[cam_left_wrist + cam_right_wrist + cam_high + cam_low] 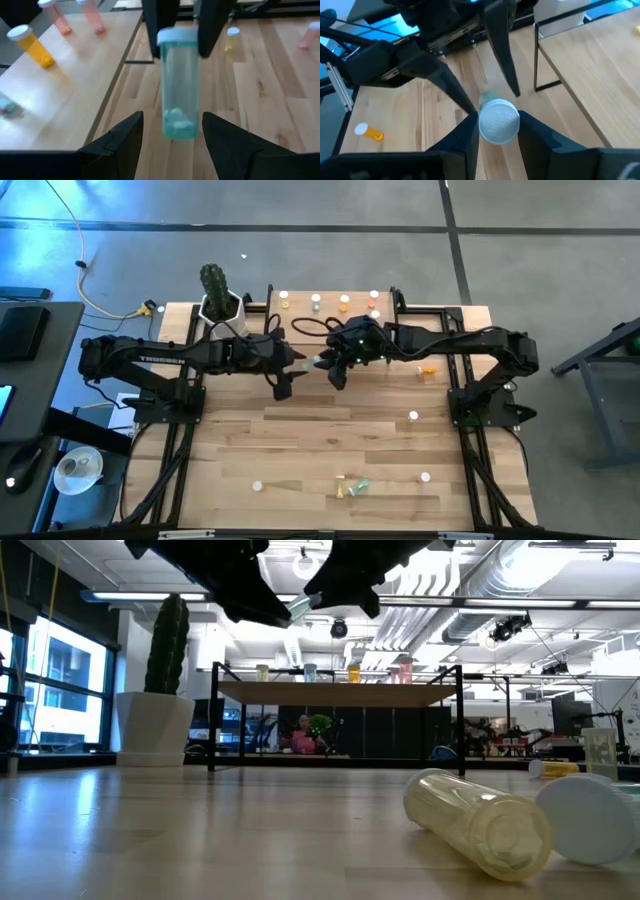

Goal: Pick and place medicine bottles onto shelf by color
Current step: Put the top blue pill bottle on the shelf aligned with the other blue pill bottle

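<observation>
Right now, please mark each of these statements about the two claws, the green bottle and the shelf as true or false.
1. The right claw is shut on a green bottle at its white cap. True.
2. The left claw is closed tightly around the green bottle. False: its fingers are open on either side of the bottle's lower end, not gripping it.
3. Several bottles already stand on the shelf. True.
4. The green bottle is lying on the table. False: it is held in the air in front of the shelf.
5. A cactus pot is beside the shelf. True.
6. No bottles remain on the table. False: some lie there, such as a yellow bottle.
</observation>
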Controlling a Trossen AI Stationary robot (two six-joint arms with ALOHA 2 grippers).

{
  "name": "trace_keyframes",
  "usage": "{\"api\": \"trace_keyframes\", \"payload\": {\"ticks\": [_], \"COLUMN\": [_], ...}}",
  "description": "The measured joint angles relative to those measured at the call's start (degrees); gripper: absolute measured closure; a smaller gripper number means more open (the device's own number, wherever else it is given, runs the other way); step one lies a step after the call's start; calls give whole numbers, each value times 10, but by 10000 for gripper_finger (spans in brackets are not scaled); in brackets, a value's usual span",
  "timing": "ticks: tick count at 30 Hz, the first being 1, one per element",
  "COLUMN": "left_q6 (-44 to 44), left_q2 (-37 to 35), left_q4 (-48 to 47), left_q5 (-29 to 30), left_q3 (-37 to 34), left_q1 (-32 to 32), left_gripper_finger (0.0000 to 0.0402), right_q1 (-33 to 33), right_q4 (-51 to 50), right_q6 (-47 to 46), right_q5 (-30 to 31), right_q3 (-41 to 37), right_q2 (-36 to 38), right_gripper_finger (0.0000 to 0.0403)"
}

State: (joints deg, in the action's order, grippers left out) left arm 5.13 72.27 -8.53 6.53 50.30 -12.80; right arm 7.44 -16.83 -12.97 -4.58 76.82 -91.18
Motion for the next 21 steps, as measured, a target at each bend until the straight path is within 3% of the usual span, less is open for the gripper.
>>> {"api": "trace_keyframes", "payload": {"ticks": [9, 21], "left_q6": [0, 4], "left_q2": [0, 0], "left_q4": [2, 11], "left_q5": [-10, -18], "left_q3": [0, 0], "left_q1": [0, 0], "left_gripper_finger": [214, 294], "right_q1": [0, 0], "right_q4": [20, 18], "right_q6": [0, 0], "right_q5": [0, 0], "right_q3": [0, 0], "right_q2": [0, 0], "right_gripper_finger": [304, 304]}}
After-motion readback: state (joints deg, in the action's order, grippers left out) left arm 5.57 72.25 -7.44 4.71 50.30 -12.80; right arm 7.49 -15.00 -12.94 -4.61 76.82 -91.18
